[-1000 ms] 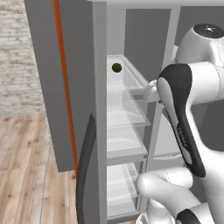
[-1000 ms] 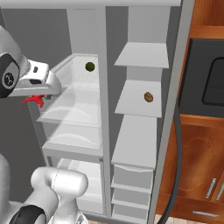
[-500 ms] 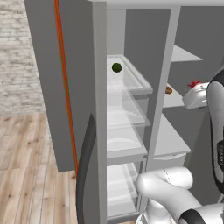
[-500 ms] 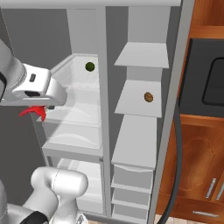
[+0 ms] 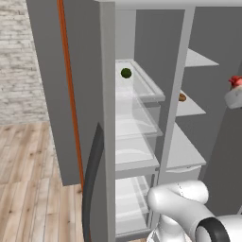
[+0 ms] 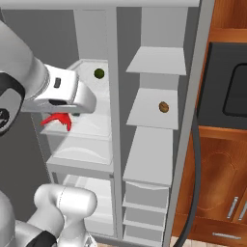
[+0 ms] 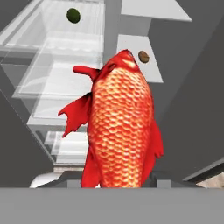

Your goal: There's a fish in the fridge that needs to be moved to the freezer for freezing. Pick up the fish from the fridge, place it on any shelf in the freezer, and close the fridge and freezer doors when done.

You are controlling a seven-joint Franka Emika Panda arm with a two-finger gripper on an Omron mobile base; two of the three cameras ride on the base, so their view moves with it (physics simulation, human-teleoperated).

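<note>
The fish (image 7: pixel 120 127), red-orange and scaly, stands head-up between the jaws of my gripper (image 7: pixel 118 180), which is shut on its tail end. In the right base view my gripper (image 6: pixel 67 112) hangs in front of the fridge (image 6: pixel 79 144) with the fish (image 6: pixel 58 120) beneath the hand. In the left base view the fish (image 5: pixel 235 81) and gripper (image 5: pixel 234 94) sit at the right edge. The freezer (image 6: pixel 149 154), right of the fridge, has thin opaque shelves (image 6: pixel 157 60). Both doors stand open: the fridge door (image 5: pixel 47 94) on the left, the freezer door's edge (image 6: pixel 193 96) on the right.
A dark green ball (image 6: pixel 99 73) lies on the fridge's top glass shelf (image 5: pixel 142 85). A small brown round item (image 6: pixel 164 106) rests on the freezer's second shelf. Dark curved door handles (image 5: pixel 92 189) (image 6: pixel 193 188) hang near the openings. Wooden cabinets and a dark oven (image 6: pixel 231 91) stand at the right.
The arm has swung back out of the fridge and toward the right, carrying the fish with it; in the left base view it went from the middle to the right edge.
</note>
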